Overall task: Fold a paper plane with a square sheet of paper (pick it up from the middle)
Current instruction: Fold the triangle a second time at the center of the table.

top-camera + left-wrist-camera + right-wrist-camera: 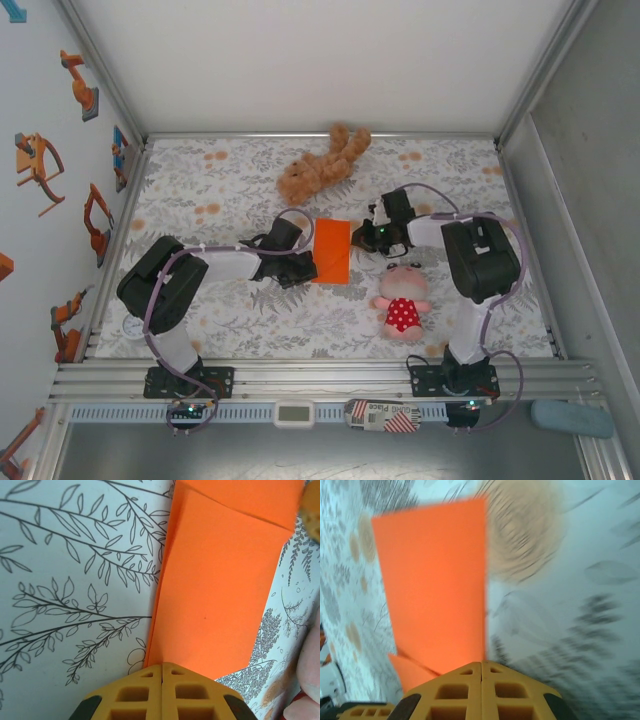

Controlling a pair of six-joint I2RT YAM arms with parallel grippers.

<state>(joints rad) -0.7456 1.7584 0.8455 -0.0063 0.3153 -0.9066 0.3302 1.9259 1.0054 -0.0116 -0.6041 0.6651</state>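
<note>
Folded paper point(331, 251), long axis near-far; bear point(322, 165) beyond, doll point(403, 300) right, desk point(200, 190) open far-left. Left fingers point(140, 695), right fingers point(460, 692) pressed together at its edges.

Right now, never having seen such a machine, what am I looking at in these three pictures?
Two robot arms, left and right, are bolted at the near edge of a patterned table. One picture looks down from above; the other two come from a camera on each wrist. On the table lie a folded orange paper, a brown plush bear and a pink doll. The left end effector and right end effector are both shut, tips at the paper's edges; whether they pinch or only press it, I cannot tell.
</note>
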